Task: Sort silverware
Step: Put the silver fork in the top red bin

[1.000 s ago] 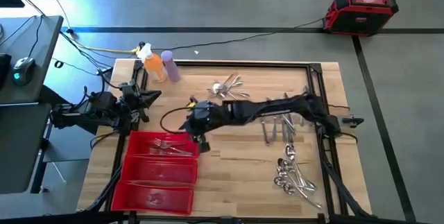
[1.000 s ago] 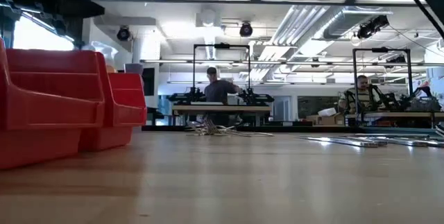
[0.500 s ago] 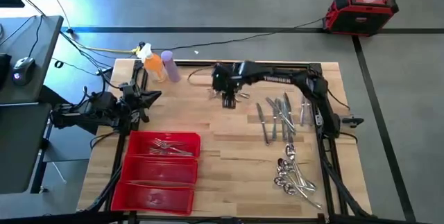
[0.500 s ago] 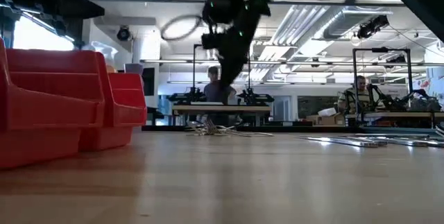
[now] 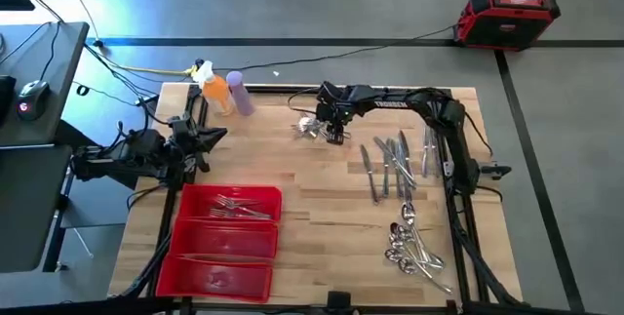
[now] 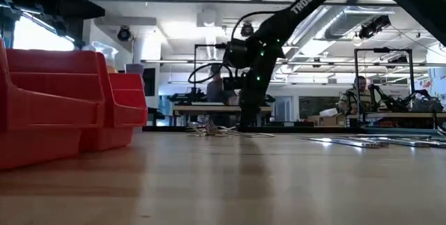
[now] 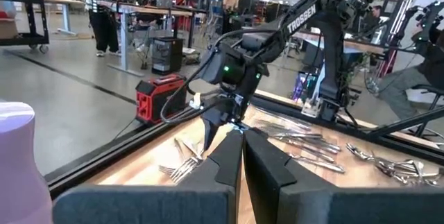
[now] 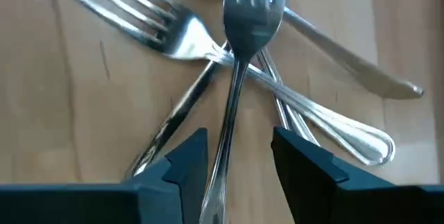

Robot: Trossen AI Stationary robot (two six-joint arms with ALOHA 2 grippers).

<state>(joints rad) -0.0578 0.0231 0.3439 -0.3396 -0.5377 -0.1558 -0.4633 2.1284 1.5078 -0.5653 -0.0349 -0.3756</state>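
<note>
Your right end effector (image 5: 334, 132) points straight down at the far side, fingers (image 8: 184, 156) parted. Your left end effector (image 5: 207, 137) waits at the left edge, fingers together.

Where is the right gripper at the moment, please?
In the high view the right gripper is down over the pile of forks at the table's far edge, its open fingers straddling one fork's handle.

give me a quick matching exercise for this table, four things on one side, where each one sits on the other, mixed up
Things:
1. fork pile
2. knives
3. spoons
4. orange bottle

Places:
A. near right part of the table
B. far left corner
C. under the right gripper, far middle
D. middle right, in a loose row

Pairs: 1-C, 2-D, 3-A, 4-B

The right gripper's jaws stand open astride one fork handle.
</note>
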